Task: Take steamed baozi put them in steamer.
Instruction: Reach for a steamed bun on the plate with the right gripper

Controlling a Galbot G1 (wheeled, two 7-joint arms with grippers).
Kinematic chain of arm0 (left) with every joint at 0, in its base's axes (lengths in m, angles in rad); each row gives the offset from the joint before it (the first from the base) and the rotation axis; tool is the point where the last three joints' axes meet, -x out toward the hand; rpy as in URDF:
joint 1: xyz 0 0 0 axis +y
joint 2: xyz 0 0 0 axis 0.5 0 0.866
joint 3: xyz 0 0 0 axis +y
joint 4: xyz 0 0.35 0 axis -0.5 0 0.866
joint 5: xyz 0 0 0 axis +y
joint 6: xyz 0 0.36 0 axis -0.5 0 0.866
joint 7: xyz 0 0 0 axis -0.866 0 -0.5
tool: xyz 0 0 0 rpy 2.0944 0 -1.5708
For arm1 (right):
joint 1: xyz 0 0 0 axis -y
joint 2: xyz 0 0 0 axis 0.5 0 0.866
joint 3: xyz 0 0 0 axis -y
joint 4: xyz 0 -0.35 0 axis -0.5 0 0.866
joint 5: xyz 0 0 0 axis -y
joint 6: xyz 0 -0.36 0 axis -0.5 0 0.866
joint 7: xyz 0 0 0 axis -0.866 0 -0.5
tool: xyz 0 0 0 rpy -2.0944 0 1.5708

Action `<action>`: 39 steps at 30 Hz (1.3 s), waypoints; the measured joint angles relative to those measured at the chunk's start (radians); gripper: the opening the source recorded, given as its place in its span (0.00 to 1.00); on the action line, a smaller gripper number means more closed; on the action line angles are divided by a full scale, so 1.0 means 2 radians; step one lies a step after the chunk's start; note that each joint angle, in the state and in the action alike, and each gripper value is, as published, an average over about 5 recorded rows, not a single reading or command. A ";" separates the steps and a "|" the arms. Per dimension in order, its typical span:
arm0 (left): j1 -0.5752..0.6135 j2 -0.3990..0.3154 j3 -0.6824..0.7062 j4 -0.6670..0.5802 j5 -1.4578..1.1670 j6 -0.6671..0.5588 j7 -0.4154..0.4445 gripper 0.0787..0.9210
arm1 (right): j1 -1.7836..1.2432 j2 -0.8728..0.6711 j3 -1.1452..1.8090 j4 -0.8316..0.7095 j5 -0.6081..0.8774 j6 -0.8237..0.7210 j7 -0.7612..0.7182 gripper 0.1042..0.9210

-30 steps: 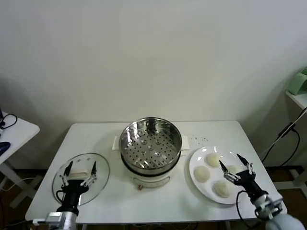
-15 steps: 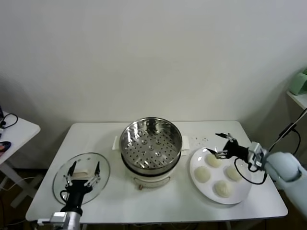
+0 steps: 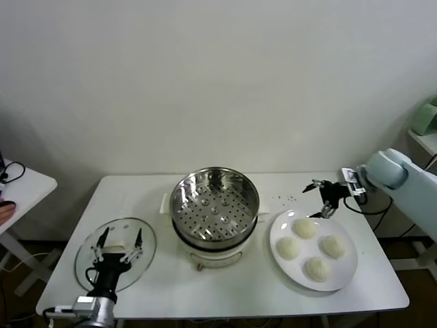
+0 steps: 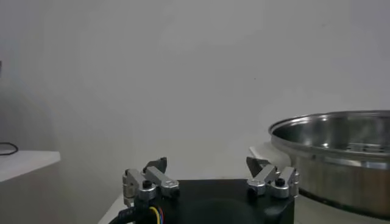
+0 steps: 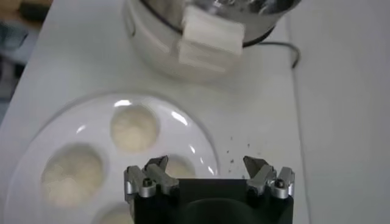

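Several cream-white steamed baozi (image 3: 304,227) lie on a white plate (image 3: 347,268) at the table's right. The shiny steamer (image 3: 214,205), with its perforated tray bare, stands at the table's middle. My right gripper (image 3: 316,199) hangs open and holds nothing, above the plate's far edge, just behind the farthest bun. In the right wrist view the gripper (image 5: 207,163) is over the plate rim (image 5: 204,140), with a baozi (image 5: 134,128) and the steamer (image 5: 201,27) beyond. My left gripper (image 3: 116,248) rests open over the glass lid (image 3: 147,239); its own view shows the gripper (image 4: 207,163) beside the steamer (image 4: 341,152).
Dark specks (image 3: 283,199) dot the white table (image 3: 205,290) between steamer and plate. A second white table (image 3: 24,184) stands off to the left. A green object (image 3: 427,116) sits on a shelf at the far right, with cables below.
My right arm swung from the plate's near right side up and over to its far edge, gripper still open. The left gripper barely shifted over the lid.
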 measured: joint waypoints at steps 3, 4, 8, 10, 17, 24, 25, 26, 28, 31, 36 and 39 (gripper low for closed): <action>-0.003 0.001 -0.001 -0.002 -0.001 0.005 -0.004 0.88 | 0.021 0.022 -0.032 -0.018 -0.018 0.003 -0.013 0.88; -0.005 0.002 -0.001 -0.002 -0.002 0.007 -0.005 0.88 | 0.025 0.028 -0.040 -0.022 -0.023 0.004 -0.016 0.88; -0.007 0.006 -0.005 -0.002 -0.005 0.014 -0.010 0.88 | 0.032 0.046 -0.062 -0.033 -0.044 0.005 -0.023 0.88; -0.008 0.007 -0.006 -0.003 -0.006 0.017 -0.012 0.88 | 0.030 0.051 -0.068 -0.036 -0.054 0.006 -0.024 0.88; -0.008 0.008 -0.008 -0.005 -0.008 0.023 -0.015 0.88 | 0.004 0.061 -0.070 -0.045 -0.083 0.009 -0.019 0.88; -0.007 0.008 -0.011 -0.007 -0.009 0.026 -0.016 0.88 | -0.034 0.072 -0.053 -0.056 -0.104 0.013 -0.001 0.88; -0.007 0.008 -0.011 -0.007 -0.009 0.025 -0.016 0.88 | -0.039 0.074 -0.050 -0.059 -0.106 0.014 0.002 0.88; -0.006 0.008 -0.012 -0.007 -0.009 0.025 -0.016 0.88 | -0.043 0.076 -0.046 -0.062 -0.109 0.014 0.006 0.88; -0.005 0.008 -0.012 -0.006 -0.010 0.024 -0.015 0.88 | -0.050 0.080 -0.040 -0.068 -0.114 0.017 0.012 0.88; -0.004 0.008 -0.011 -0.005 -0.010 0.023 -0.015 0.88 | -0.057 0.086 -0.031 -0.077 -0.120 0.020 0.019 0.88; -0.004 0.006 -0.012 -0.004 -0.010 0.022 -0.015 0.88 | -0.066 0.092 -0.021 -0.089 -0.128 0.023 0.027 0.88; -0.004 0.006 -0.013 -0.003 -0.011 0.021 -0.015 0.88 | -0.070 0.094 -0.017 -0.094 -0.132 0.024 0.028 0.88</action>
